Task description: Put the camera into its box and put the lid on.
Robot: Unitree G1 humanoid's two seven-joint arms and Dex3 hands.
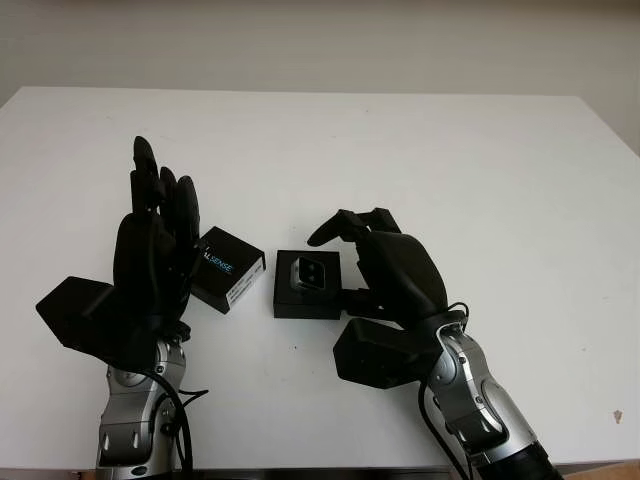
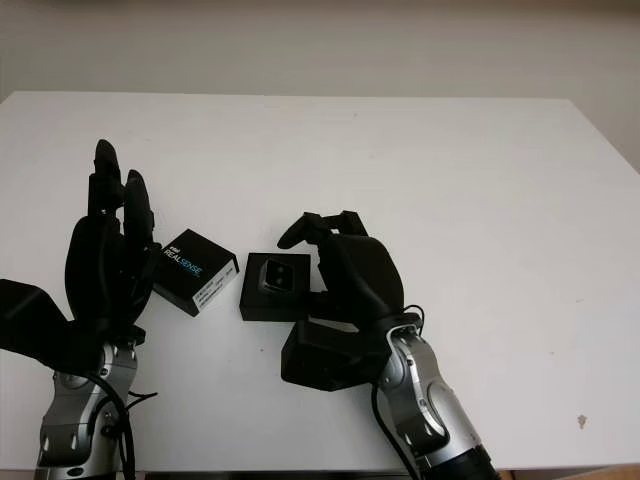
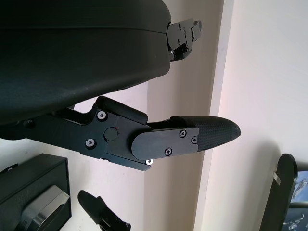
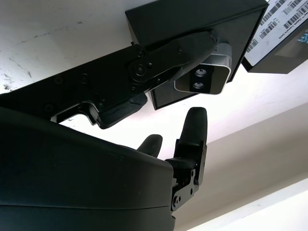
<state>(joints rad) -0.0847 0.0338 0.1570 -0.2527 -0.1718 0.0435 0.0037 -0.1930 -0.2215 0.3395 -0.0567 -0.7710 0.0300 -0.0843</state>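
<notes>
Lid (image 1: 228, 269) label partly behind left hand (image 1: 155, 245).

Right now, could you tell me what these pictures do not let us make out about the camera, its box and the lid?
- Right hand beside the box: head views leave it unclear whether a finger touches the camera.
- Lid: its near-left edge is hidden behind the open left hand; any contact is unclear.
- Lid label: small print too small to read.

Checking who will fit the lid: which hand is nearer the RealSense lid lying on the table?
Left. The left hand stands upright right beside the lid, about touching its edge. The right hand is to the right of the box that holds the camera.
</notes>
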